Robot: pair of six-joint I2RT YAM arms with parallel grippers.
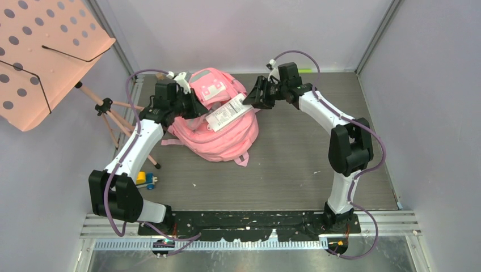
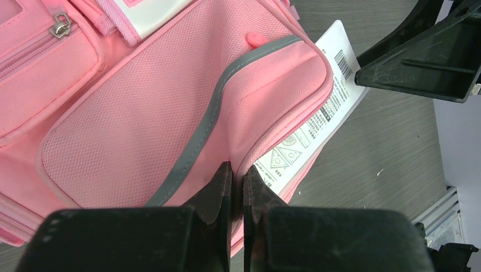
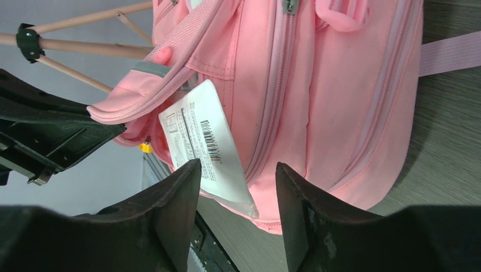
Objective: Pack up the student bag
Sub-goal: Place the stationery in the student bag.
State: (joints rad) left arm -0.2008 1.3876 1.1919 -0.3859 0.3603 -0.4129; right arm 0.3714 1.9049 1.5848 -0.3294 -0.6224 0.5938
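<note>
The pink student bag lies at the back left of the table, front up. My left gripper is shut on the fabric edge of its pocket flap and holds the pocket open. A white printed packet with a barcode sticks half out of that pocket; it also shows in the left wrist view and the right wrist view. My right gripper is open, and its fingertips stand on either side of the packet's free end.
A salmon-pink perforated music stand on tripod legs stands at the far left, close behind my left arm. A small yellow and blue toy lies near the left arm's base. Grey walls close in both sides and the back.
</note>
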